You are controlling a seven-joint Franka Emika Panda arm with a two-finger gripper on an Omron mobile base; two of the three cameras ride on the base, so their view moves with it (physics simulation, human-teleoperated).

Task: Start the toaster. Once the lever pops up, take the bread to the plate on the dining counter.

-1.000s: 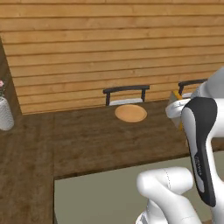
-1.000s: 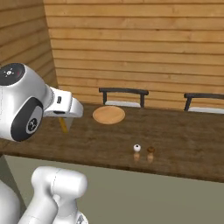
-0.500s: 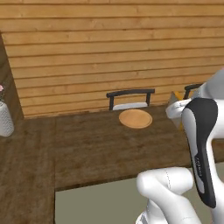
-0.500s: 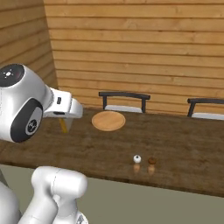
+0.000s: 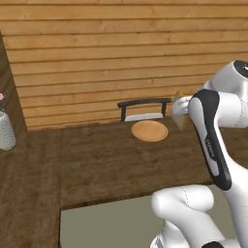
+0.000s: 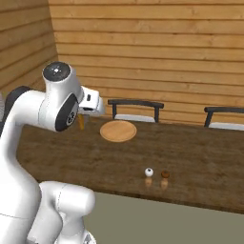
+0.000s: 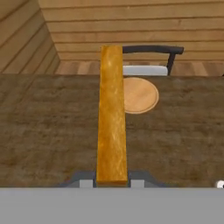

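My gripper [image 7: 111,183] is shut on the bread [image 7: 111,118], a golden-brown slice seen edge-on as a tall strip rising from between the fingertips. In the right base view the bread [image 6: 81,122] hangs below the hand, above the near left part of the dining counter [image 6: 200,157]. The plate [image 7: 141,95], a flat round tan disc, lies on the dark wood top just beyond and right of the slice. It sits near the far edge of the dining counter [image 5: 97,160], with the plate [image 5: 150,131] left of my hand in the left base view and the plate [image 6: 118,130] right of it in the right base view.
A black chair [image 6: 136,109] stands behind the plate against the plank wall, a second chair [image 6: 224,116] farther right. Two small shakers [image 6: 149,172] stand near the counter's front edge. A pale vase [image 5: 6,131] is at the far left.
The scene has barely shifted: the plate and chair now sit almost where they were. The gripper stays shut on the bread.
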